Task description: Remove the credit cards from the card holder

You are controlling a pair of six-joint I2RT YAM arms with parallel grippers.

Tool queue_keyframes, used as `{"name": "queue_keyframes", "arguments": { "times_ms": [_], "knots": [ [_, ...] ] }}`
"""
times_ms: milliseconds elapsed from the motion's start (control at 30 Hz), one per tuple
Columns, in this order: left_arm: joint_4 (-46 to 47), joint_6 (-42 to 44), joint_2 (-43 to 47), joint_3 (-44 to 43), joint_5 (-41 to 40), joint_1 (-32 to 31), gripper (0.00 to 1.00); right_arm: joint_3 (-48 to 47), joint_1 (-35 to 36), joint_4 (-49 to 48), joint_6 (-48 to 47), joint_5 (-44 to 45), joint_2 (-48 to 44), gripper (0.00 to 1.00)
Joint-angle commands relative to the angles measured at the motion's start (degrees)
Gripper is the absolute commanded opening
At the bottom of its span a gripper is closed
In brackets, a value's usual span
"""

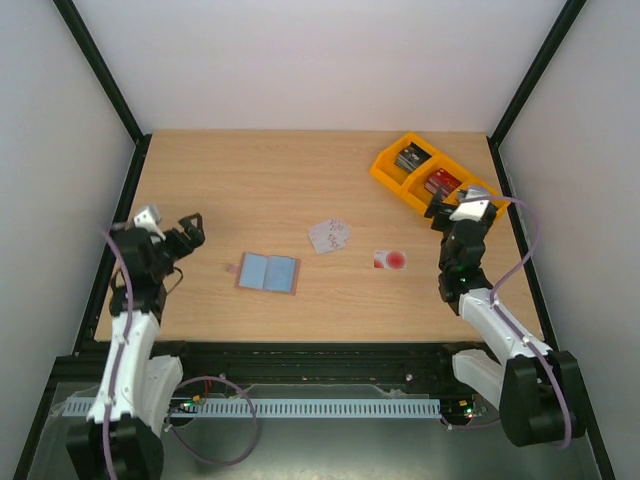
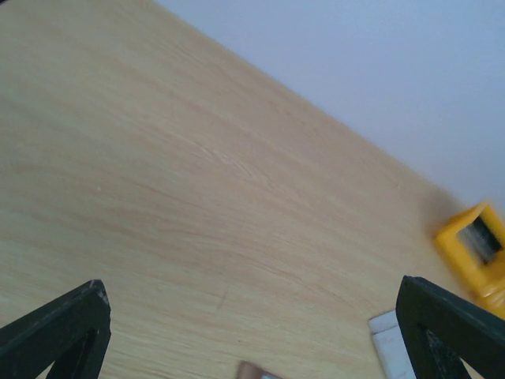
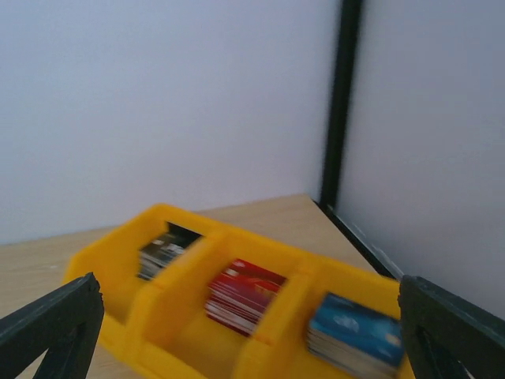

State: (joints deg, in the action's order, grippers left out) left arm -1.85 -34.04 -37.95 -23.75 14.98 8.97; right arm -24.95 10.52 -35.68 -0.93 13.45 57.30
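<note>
The card holder [image 1: 268, 272] lies open and flat on the table, light blue inside with a pinkish-tan edge. A corner of it just shows in the left wrist view [image 2: 252, 371]. A whitish card with reddish marks [image 1: 329, 236] lies right of it, and its corner shows in the left wrist view [image 2: 388, 339]. A white card with a red circle [image 1: 390, 260] lies further right. My left gripper [image 1: 188, 231] is open and empty, left of the holder and above the table [image 2: 252, 347]. My right gripper [image 1: 442, 210] is open and empty, right of the red-circle card, facing the orange bin [image 3: 252, 347].
An orange bin [image 1: 425, 175] at the back right holds stacks of dark [image 3: 162, 251], red [image 3: 241, 292] and blue [image 3: 355, 332] boxes. It also shows in the left wrist view [image 2: 473, 253]. Grey walls with black frame posts enclose the table on three sides.
</note>
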Motion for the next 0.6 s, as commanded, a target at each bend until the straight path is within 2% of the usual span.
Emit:
{"name": "queue_keyframes", "arguments": {
  "times_ms": [0, 67, 133, 200, 333, 433, 500, 567],
  "knots": [
    [-8.49, 24.99, -12.14, -13.82, 7.45, 1.77, 0.99, 3.80, -5.37, -9.19, 13.04, 5.65, 1.69, 0.99],
    [-14.78, 33.71, -17.64, -21.73, 5.27, 1.89, 0.99, 5.02, -7.55, -11.10, 14.04, 6.13, 3.17, 0.99],
    [-16.17, 39.07, -20.73, -27.01, 3.09, 2.08, 0.99, 6.24, -9.90, -13.04, 15.17, 5.55, 4.86, 0.99],
    [-15.46, 40.77, -23.53, -29.87, 2.74, 2.26, 0.99, 7.51, -12.04, -15.44, 16.83, 4.67, 6.83, 0.99],
    [-15.45, 38.01, -33.91, -36.73, 2.97, 4.33, 0.99, 11.25, -14.28, -22.66, 18.79, 5.56, 10.94, 0.99],
    [-2.82, 36.10, -34.74, -31.09, -0.23, 4.51, 0.99, 15.31, -14.33, -30.46, 18.94, 2.90, 11.52, 0.99],
    [9.59, 34.87, -32.68, -22.51, -2.03, 4.49, 0.99, 16.55, -14.37, -34.72, 17.14, -1.19, 12.31, 0.99],
    [21.50, 33.32, -31.93, -14.28, -4.54, 4.46, 0.99, 16.28, -14.31, -33.75, 16.59, -3.54, 12.23, 0.99]
  ]
}}
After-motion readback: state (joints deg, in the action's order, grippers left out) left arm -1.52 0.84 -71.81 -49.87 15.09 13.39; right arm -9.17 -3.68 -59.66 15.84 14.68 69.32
